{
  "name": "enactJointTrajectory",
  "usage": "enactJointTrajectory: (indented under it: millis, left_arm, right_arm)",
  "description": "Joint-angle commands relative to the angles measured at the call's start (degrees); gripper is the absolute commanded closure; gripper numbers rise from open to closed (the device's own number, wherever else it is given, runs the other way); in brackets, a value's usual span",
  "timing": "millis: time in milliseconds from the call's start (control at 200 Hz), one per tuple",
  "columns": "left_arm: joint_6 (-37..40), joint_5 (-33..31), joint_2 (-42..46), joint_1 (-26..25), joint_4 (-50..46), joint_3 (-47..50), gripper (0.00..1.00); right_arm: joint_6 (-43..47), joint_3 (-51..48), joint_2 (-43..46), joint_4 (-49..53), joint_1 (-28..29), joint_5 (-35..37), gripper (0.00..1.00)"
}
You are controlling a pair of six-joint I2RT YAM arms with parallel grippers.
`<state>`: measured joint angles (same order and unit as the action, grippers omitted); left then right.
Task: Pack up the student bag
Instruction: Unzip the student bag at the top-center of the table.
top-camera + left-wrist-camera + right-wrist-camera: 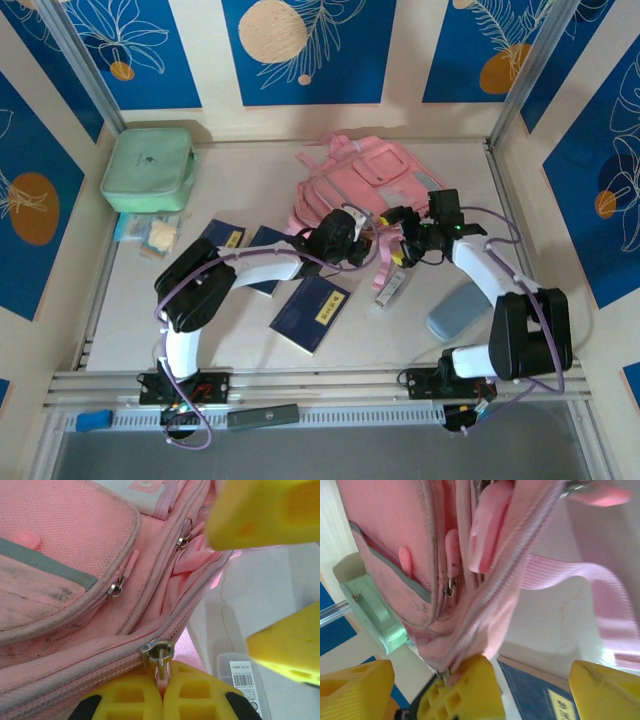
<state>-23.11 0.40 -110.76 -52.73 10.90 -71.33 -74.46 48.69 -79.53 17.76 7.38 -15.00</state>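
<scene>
Lying front-up at about 1 o'clock on the table, the student bag is seen as soft pink fabric with grey-trimmed pockets, several zip lines (the front pocket is smudged with grime) and pink straps. Its longer extent is laid roughly from 8 to 2 o'clock, a zipped edge turned toward 6 o'clock; which end is the top cannot be told. At that edge a zip pull is pinched by the clenched left gripper. Just at its 3 o'clock, the right gripper is closing from spread wide, nothing grasped.
</scene>
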Motion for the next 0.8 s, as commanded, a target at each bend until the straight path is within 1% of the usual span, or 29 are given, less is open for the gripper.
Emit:
enactJointTrajectory:
  millis: [0, 55, 130, 225, 250, 330, 440, 500, 545, 635, 705, 795]
  left_arm:
    - [-0.6, 0.9, 0.1, -1.0, 4.3, -2.9, 1.00]
    - [-0.5, 1.0, 0.1, -1.2, 4.7, -3.0, 1.00]
    - [-0.4, 1.0, 0.0, -1.5, 4.6, -3.4, 1.00]
    - [-0.4, 1.0, 0.1, -1.8, 4.2, -3.9, 1.00]
    - [-0.4, 0.8, 0.2, -1.8, 4.0, -4.0, 1.00]
    - [-0.3, 0.8, 0.9, -1.9, 3.5, -3.9, 1.00]
    - [0.1, 0.9, 2.9, -1.9, 2.4, -2.7, 1.00]
    - [1.3, 0.3, 4.6, -1.9, -1.0, -2.0, 1.00]
    - [2.5, 0.3, 6.1, -1.7, -3.6, -1.0, 1.00]
    - [4.6, 2.2, 8.7, -0.4, -9.2, 1.9, 1.00]
    - [6.3, 1.6, 10.9, 0.7, -12.5, 4.6, 1.00]
    - [8.1, 2.3, 13.6, 2.4, -11.9, 8.5, 1.00]
  right_arm:
    - [-7.1, 2.4, -4.4, -6.1, 1.0, 2.2, 0.11]
    - [-8.0, 2.5, -5.7, -8.1, 1.8, 3.1, 0.15]
    - [-8.1, 3.2, -7.2, -8.8, 2.8, 4.5, 0.25]
    - [-7.5, 3.5, -8.2, -7.5, 2.3, 7.0, 0.44]
    - [-7.3, 3.1, -8.3, -8.4, 1.8, 6.6, 0.49]
    - [-5.1, 1.7, -8.0, -11.8, -0.4, 3.7, 0.69]
    - [2.2, 3.8, -6.9, -6.7, -3.4, 2.5, 0.83]
    - [6.1, 5.0, -6.8, -4.1, -6.1, -0.1, 0.89]
    - [8.4, 5.6, -6.9, -3.0, -8.6, -3.2, 0.94]
    - [11.6, 6.2, -6.8, -2.6, -13.6, -8.6, 0.98]
    - [14.6, 8.4, -7.0, 0.9, -15.9, -8.7, 1.00]
    - [17.6, 11.6, -8.1, 3.9, -17.1, -8.3, 1.00]
